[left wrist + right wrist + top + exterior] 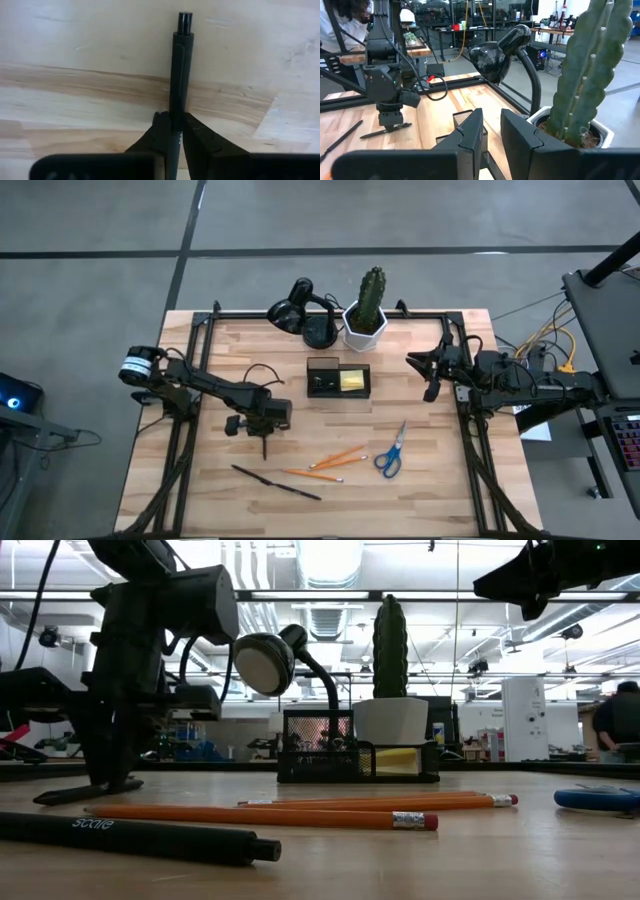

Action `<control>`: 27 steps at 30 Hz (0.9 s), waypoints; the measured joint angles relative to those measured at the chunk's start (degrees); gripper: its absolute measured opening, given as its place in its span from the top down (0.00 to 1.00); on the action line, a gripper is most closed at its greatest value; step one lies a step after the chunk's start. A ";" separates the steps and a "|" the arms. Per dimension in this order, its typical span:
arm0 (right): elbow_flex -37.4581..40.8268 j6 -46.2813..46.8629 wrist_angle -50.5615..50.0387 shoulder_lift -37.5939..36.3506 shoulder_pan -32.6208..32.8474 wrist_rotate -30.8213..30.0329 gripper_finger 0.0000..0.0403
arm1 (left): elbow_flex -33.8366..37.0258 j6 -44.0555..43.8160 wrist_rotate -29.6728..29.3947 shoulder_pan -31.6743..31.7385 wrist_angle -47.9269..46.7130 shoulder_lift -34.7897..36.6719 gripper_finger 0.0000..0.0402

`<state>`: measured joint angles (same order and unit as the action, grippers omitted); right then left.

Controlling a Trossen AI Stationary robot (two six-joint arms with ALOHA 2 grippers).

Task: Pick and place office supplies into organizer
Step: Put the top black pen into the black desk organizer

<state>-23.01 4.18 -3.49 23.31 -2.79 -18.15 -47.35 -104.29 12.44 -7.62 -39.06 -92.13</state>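
Note:
My left gripper (265, 435) stands over the wooden table left of centre, shut on a thin dark pen (265, 448). The black two-compartment organizer (338, 378) sits at the table's middle with the yellow sticky pad (352, 380) in its right compartment. A second dark pen (276, 481), three orange pencils (336, 457) and the blue-handled scissors (390, 453) lie flat near the near edge. My right gripper (428, 372) hangs nearly shut in the air right of the organizer, touching nothing. My left gripper pinches the pen's barrel (177, 102) between its two fingers (161, 131), which come from above, pointing down, one on each side. The writing end (185, 21) sticks out past the fingers toward the near edge. The pen lies about level at table height; whether it is lifted clear does not show.
A black desk lamp (300, 310) and a white pot with a cactus (367, 315) stand at the far edge behind the organizer. The black frame rails (470, 450) run along both sides of the table. A person (340, 20) shows in the room beyond.

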 joint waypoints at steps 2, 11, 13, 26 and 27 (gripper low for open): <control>0.00 -0.16 0.00 0.00 0.00 0.00 0.86 | 0.01 0.31 0.14 0.00 0.05 0.22 0.96; -0.02 -0.32 -0.01 0.00 0.00 0.00 0.86 | 0.25 8.27 1.20 -0.09 -1.03 1.85 0.96; -0.02 -0.28 -0.02 0.02 0.00 0.00 0.86 | 0.24 10.21 1.83 -0.09 -0.86 1.85 0.97; -0.02 -0.10 -0.02 0.00 0.00 0.00 0.86 | 0.11 21.03 2.53 -0.04 2.18 2.70 0.97; -0.02 -0.10 -0.02 0.00 0.00 0.00 0.86 | 0.11 22.02 2.55 -0.04 2.76 2.91 0.97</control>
<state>-23.03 4.08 -3.51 23.31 -2.78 -18.15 -47.24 -82.28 14.98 -7.66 -36.30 -89.22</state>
